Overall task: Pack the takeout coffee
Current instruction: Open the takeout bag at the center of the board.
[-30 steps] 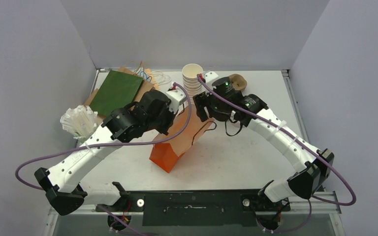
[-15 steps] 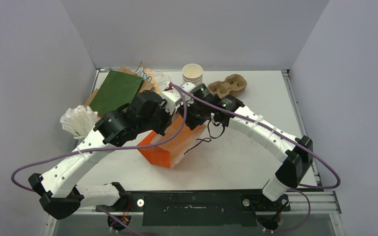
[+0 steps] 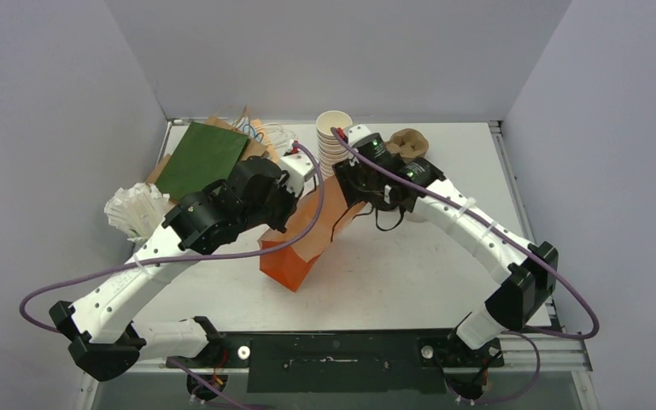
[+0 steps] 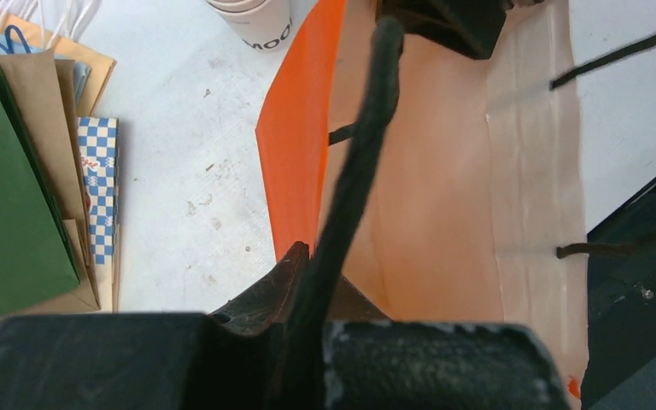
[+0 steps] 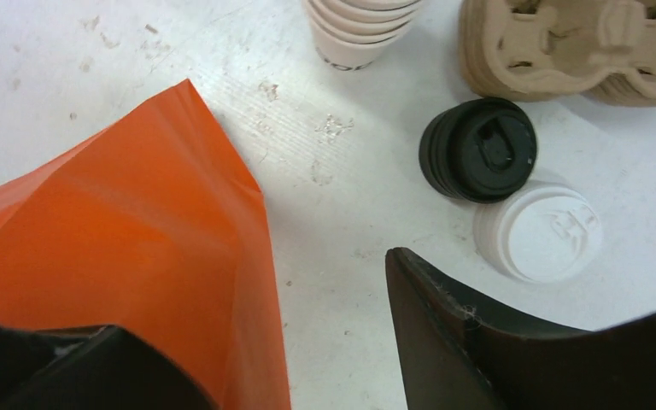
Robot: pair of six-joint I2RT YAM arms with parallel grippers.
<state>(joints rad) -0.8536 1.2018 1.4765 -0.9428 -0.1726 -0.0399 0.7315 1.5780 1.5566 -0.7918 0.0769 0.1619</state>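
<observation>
The robot is holding the orange bag, lifting upright again for packing. At its mouth the left gripper is clenching the handle; the right gripper, fingers spread, is retreating beside the bag.

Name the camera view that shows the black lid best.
Right wrist: the black lid lies in full sight beside the white lid. In the top view the right arm covers it; the left wrist view shows mainly the orange bag.

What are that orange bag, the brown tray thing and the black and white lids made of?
Orange bag: paper, matte, holding sharp creases and folds. Cup carrier: likely moulded paper pulp, tan, rough and dull. Black lids and white lids: probably thin plastic, smooth with crisp embossed shapes.
</observation>
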